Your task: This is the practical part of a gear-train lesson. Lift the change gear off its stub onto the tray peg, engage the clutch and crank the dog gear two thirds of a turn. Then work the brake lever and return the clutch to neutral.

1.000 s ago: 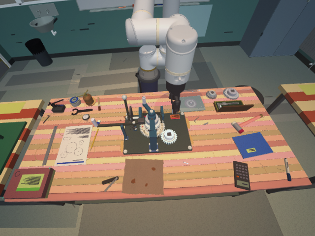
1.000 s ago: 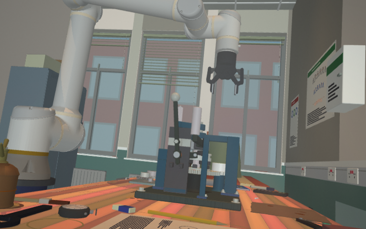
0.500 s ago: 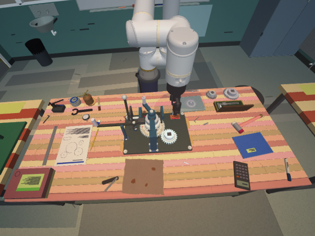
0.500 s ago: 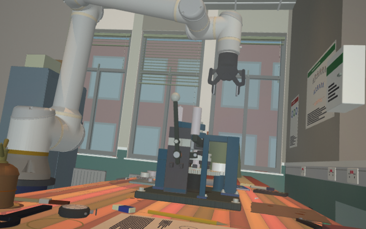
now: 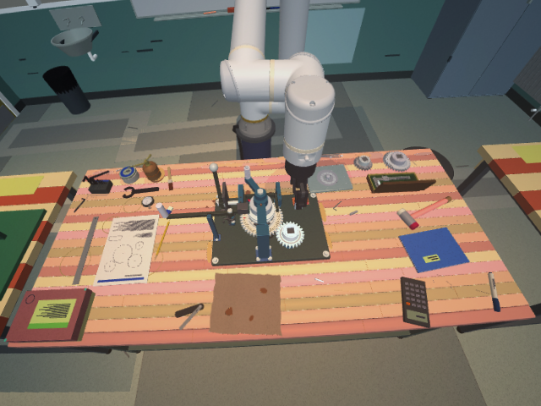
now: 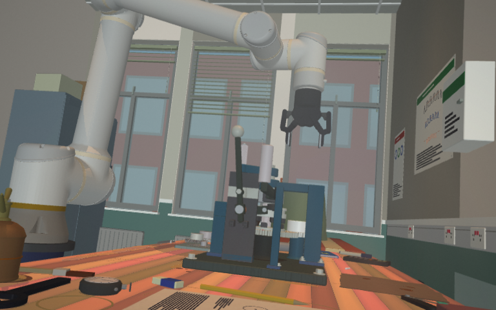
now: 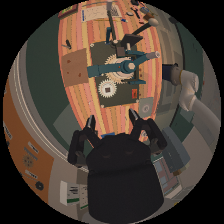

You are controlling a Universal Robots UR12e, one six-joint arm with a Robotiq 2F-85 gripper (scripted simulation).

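The white change gear (image 5: 290,234) sits on its stub at the front right of the dark base plate, meshed beside the larger cream dog gear (image 5: 261,220) under the blue bracket. The grey tray (image 5: 328,178) with its peg lies just behind the plate's right rear corner. My gripper (image 6: 305,140) hangs open and empty high above the plate's right rear part, well above the gear train. A tall lever with a white ball knob (image 5: 213,167) stands at the plate's left rear, and a crank handle (image 5: 247,171) rises beside it. In the wrist camera the change gear (image 7: 107,89) lies ahead of the fingers.
A grey tray holds only its peg; two spare gears (image 5: 384,161) and a caliper case (image 5: 398,182) lie to its right. A brown cloth (image 5: 245,304) lies in front of the plate, a worksheet (image 5: 126,248) and ruler to the left, a blue booklet (image 5: 433,249) and calculator to the right.
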